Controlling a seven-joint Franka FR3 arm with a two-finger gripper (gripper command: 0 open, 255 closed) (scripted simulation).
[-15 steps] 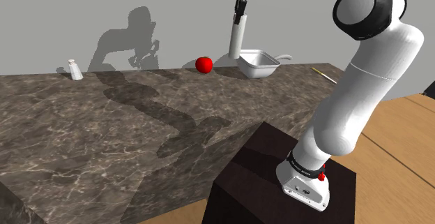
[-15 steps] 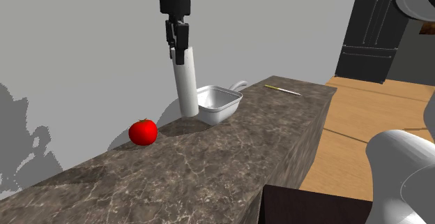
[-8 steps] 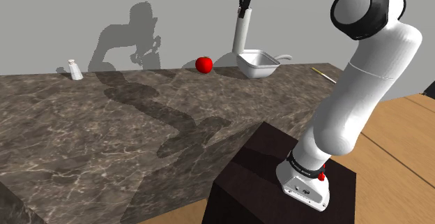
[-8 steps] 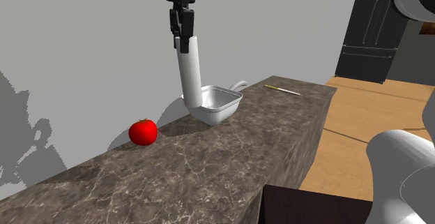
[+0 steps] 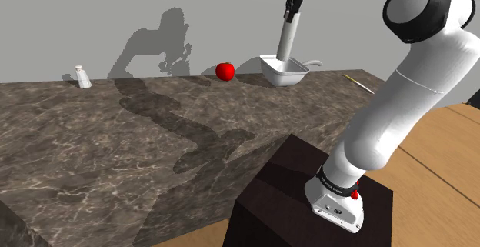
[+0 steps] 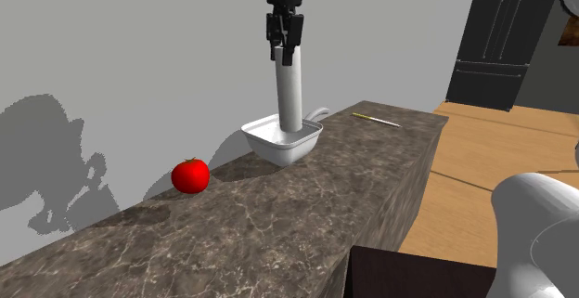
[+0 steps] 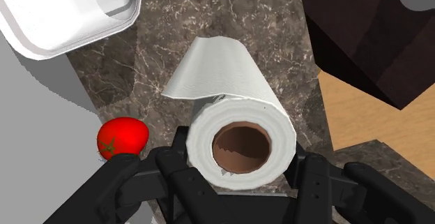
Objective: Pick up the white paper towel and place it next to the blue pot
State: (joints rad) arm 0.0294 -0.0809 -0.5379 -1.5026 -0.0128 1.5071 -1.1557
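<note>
A white paper towel roll [image 5: 287,38] hangs in the air, held by its upper end in my black gripper [image 5: 295,3], which is shut on it. Seen from the second exterior view, the roll [image 6: 290,92] hangs nearly upright under the gripper [image 6: 283,41], its lower end in front of the pot [image 6: 283,143]. The pot [image 5: 285,69] is drawn white, a squarish pan with a handle, by the wall. Looking along the gripper [image 7: 240,165], the roll [image 7: 233,111] points down at bare counter just beside the pot's rim [image 7: 118,20].
A red tomato [image 5: 225,71] [image 6: 189,175] [image 7: 122,137] lies on the marble counter, on the shoulder view's left of the pot. A small shaker [image 5: 82,77] stands far left by the wall. A thin yellow stick [image 5: 358,82] [image 6: 375,119] lies near the counter's end. The dark stand [image 5: 308,199] is below.
The gripper has carried the roll rightward in both views, from between tomato and pot to over the pot's edge. The roll has stayed nearly upright.
</note>
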